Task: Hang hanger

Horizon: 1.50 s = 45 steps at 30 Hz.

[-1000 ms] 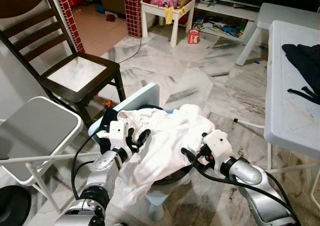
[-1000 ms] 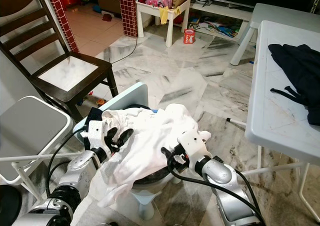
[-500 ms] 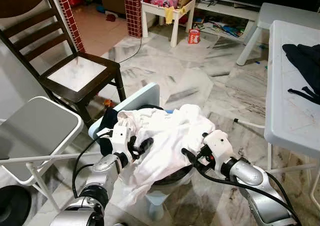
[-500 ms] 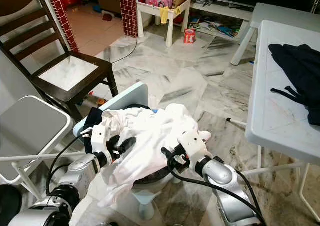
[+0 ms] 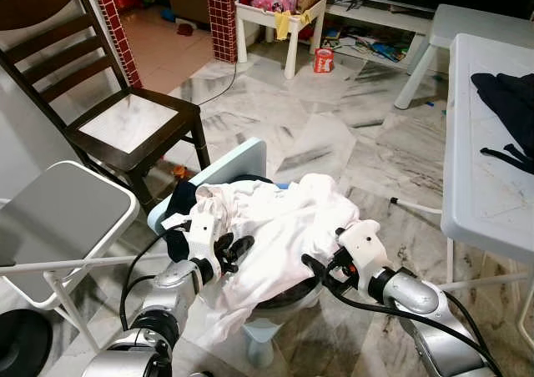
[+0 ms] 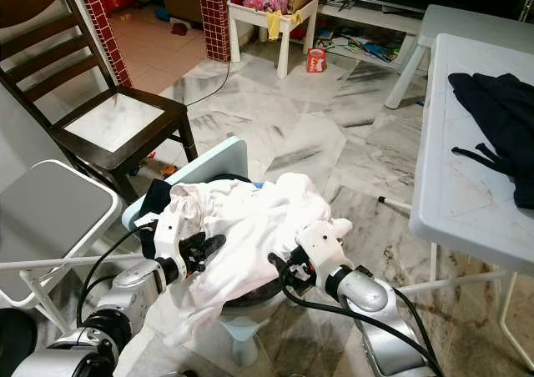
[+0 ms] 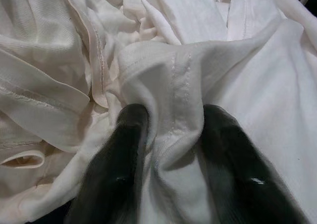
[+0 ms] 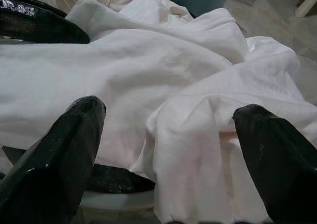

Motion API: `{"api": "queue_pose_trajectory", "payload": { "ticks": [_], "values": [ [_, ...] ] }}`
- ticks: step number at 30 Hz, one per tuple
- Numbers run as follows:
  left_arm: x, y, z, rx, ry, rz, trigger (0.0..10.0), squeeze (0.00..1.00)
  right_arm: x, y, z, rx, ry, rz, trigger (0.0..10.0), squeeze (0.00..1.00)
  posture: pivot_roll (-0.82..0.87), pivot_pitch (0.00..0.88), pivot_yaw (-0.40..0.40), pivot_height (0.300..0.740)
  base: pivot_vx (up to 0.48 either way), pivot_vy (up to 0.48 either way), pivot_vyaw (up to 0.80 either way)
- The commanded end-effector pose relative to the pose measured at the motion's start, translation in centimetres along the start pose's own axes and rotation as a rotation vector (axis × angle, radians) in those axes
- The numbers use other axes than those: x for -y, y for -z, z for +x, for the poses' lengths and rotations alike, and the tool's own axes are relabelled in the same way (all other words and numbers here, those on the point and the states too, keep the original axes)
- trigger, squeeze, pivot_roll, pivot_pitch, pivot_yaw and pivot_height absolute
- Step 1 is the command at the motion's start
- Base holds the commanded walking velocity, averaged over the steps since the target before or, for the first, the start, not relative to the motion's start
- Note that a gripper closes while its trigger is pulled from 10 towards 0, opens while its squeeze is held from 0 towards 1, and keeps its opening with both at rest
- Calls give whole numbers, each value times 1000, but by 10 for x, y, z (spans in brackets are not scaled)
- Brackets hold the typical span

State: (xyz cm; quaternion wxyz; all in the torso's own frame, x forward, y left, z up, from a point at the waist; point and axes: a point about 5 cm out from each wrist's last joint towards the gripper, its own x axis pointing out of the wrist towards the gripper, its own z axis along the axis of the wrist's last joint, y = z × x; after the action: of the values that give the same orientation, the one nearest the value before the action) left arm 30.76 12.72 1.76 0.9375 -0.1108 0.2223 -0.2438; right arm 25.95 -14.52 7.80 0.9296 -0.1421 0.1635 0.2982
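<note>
A crumpled white garment (image 5: 279, 223) lies heaped over a small light-blue chair (image 5: 239, 161), with a dark cloth (image 5: 178, 202) under its left edge. My left gripper (image 5: 227, 248) is at the garment's left side. In the left wrist view its two black fingers (image 7: 116, 172) pinch a raised fold of the white garment (image 7: 173, 85). My right gripper (image 5: 321, 270) sits low at the garment's right side, open. Its fingertips (image 8: 54, 159) stand wide apart with the white cloth (image 8: 188, 130) lying between and beyond them, not gripped.
A dark wooden chair (image 5: 125, 123) and a grey folding chair (image 5: 58, 210) stand to the left. On the right a white table (image 5: 488, 185) holds a black garment (image 5: 511, 102). Far back are a white stool (image 5: 288, 27) and a red can (image 5: 323, 60).
My left gripper has moved in onto the garment and its fingers have closed on a fold. The right gripper has shifted slightly down and stays open.
</note>
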Motion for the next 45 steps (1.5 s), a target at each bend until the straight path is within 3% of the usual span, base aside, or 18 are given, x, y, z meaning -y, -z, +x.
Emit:
{"api": "queue_pose_trajectory", "payload": {
  "ticks": [1, 19, 23, 30, 33, 34, 37, 38, 39, 41, 42, 43, 44, 45],
  "values": [
    [-1, 0, 0, -19, 10, 13, 0, 0, -1, -3, -2, 1, -3, -10, 10000, 0, -170, 129, -5, 740, 0, 0, 0],
    [-2, 2, -1, -33, 16, 39, 0, 0, -2, -1, 0, -3, -3, -9, 10000, 0, -168, 125, -1, 740, 0, 0, 0],
    [-3, 1, -2, -38, 0, 100, 0, 0, -2, -2, 1, -3, -5, -11, 10000, 0, -165, 122, -1, 740, 0, 0, 0],
    [-5, -1, -2, -30, -22, 128, 0, 0, -2, -2, 1, -2, -7, -14, 10000, 0, -162, 117, -2, 740, 0, 0, 0],
    [-6, -19, -2, 54, -75, 327, 0, 0, 0, -3, 2, 4, -1, -18, 10000, 0, -159, 113, -3, 740, 0, 0, 0],
    [-6, -19, -2, 54, -75, 327, 0, 0, 0, -3, 2, 4, -1, -18, 10000, 0, -159, 113, -3, 740, 0, 0, 0],
    [-1, -39, -1, 169, -86, 455, 0, 0, 2, -5, 3, 16, 10, -23, 10000, 0, -152, 108, -4, 740, 0, 0, 0],
    [-1, -39, -1, 169, -86, 455, 0, 0, 2, -5, 3, 16, 10, -23, 10000, 0, -152, 108, -4, 740, 0, 0, 0],
    [3, -50, -1, 234, -92, 501, 0, 0, 3, -7, 5, 27, 19, -26, 10000, 0, -145, 104, -5, 740, 0, 0, 0],
    [22, -73, -4, 399, -61, 679, 0, 0, 7, -11, 7, 47, 47, -26, 10000, 0, -137, 100, -7, 740, 0, 0, 0],
    [22, -73, -4, 399, -61, 679, 0, 0, 7, -11, 7, 47, 47, -26, 10000, 0, -137, 100, -7, 740, 0, 0, 0],
    [35, -81, -6, 473, -21, 757, 0, 0, 10, -12, 8, 55, 62, -27, 10000, 0, -136, 99, -8, 740, 0, 0, 0],
    [35, -81, -6, 473, -21, 757, 0, 0, 10, -12, 8, 55, 62, -27, 10000, 0, -136, 99, -8, 740, 0, 0, 0],
    [57, -87, -10, 573, 45, 831, 0, 0, 14, -15, 9, 69, 84, -29, 10000, 0, -133, 95, -10, 740, 0, 0, 0]
  ]
}}
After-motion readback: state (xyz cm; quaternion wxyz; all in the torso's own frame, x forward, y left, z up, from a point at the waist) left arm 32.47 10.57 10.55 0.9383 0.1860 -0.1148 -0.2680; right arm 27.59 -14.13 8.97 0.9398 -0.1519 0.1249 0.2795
